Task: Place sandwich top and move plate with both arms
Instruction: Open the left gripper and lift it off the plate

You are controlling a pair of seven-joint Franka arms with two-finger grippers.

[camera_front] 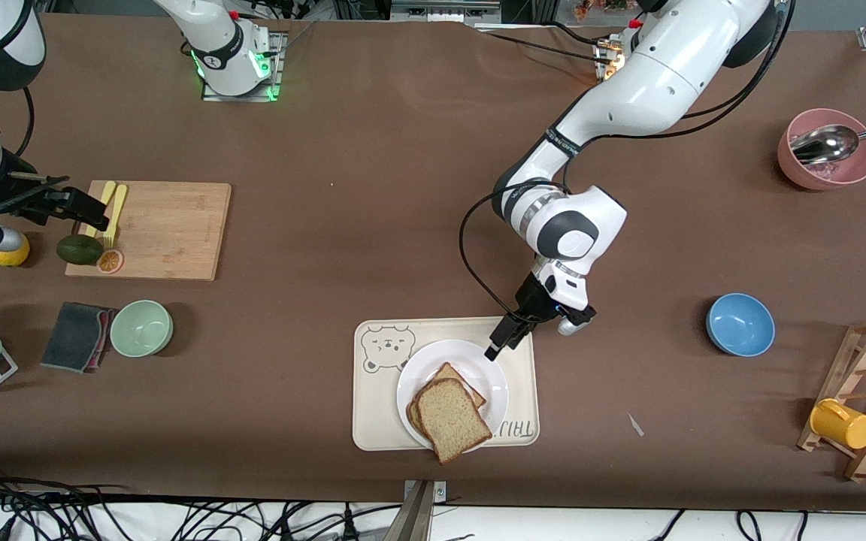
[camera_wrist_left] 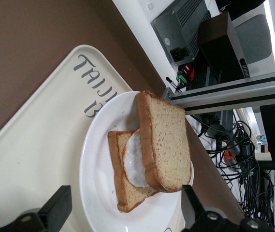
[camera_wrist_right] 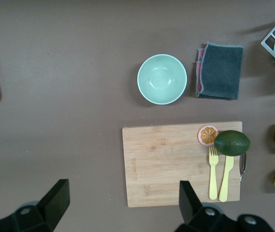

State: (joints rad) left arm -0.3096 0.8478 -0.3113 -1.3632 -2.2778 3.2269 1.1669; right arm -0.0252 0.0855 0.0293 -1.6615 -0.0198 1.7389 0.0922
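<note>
The sandwich top [camera_front: 452, 417], a speckled tan slice with brown crust, lies askew on a lower slice [camera_wrist_left: 123, 193] that bears egg white [camera_wrist_left: 135, 162]. Both rest on the white plate [camera_front: 433, 364], and the top slice overhangs the plate's rim. The plate sits on a cream bear tray [camera_front: 373, 406]. My left gripper [camera_front: 504, 338] hangs open over the plate's rim, apart from the bread; in the left wrist view the left gripper [camera_wrist_left: 123, 205] holds nothing. My right gripper [camera_front: 95, 214] waits open over the edge of a wooden cutting board [camera_wrist_right: 176, 164], also empty [camera_wrist_right: 123, 195].
On the board lie an avocado [camera_front: 78, 249], an orange slice and a yellow fork and knife. A green bowl [camera_front: 141, 327] and grey cloth [camera_front: 76, 336] sit nearer the camera. Toward the left arm's end stand a blue bowl [camera_front: 740, 324], a pink bowl with spoon [camera_front: 826, 150] and a mug rack [camera_front: 861, 406].
</note>
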